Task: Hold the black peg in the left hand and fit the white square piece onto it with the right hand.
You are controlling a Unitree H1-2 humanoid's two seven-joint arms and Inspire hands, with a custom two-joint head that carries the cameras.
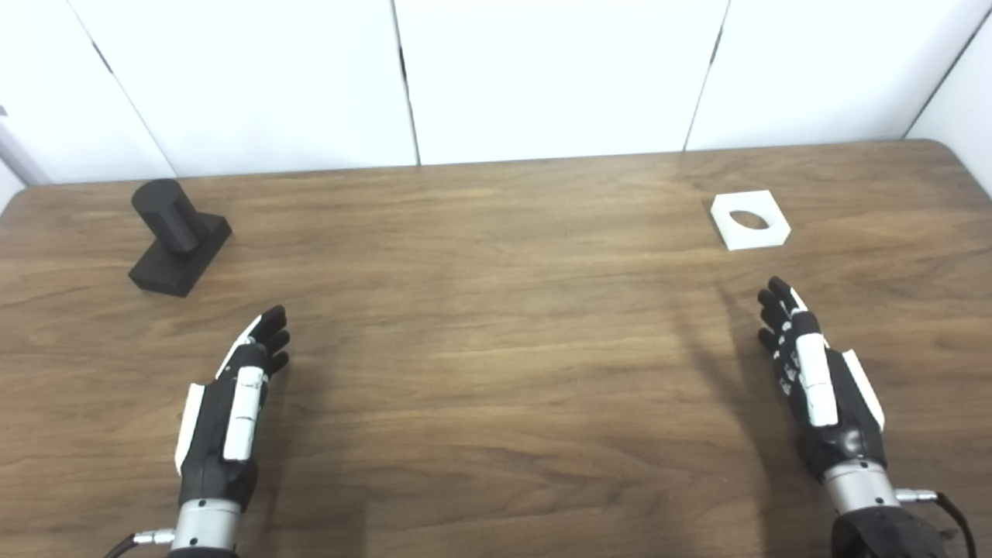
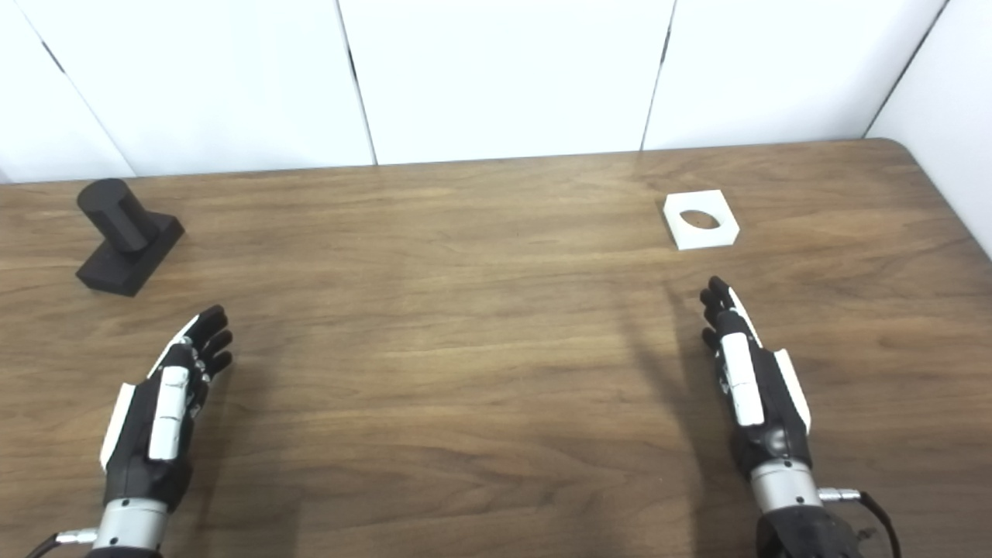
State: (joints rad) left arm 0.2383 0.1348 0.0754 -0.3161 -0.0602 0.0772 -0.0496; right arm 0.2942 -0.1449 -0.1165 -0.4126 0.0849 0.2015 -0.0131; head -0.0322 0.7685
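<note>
The black peg (image 1: 180, 236), a round post on an oblong base, stands on the wooden table (image 1: 496, 325) at the far left. The white square piece (image 1: 750, 220), with a round hole in its middle, lies flat at the far right. My left hand (image 1: 236, 399) is open and empty, held edge-on over the table, nearer to me than the peg and a little to its right. My right hand (image 1: 810, 376) is open and empty, nearer to me than the white piece and apart from it.
White wall panels (image 1: 542, 77) rise right behind the table's far edge. The table's right corner (image 1: 942, 147) is rounded. A wide stretch of bare wood lies between the two hands.
</note>
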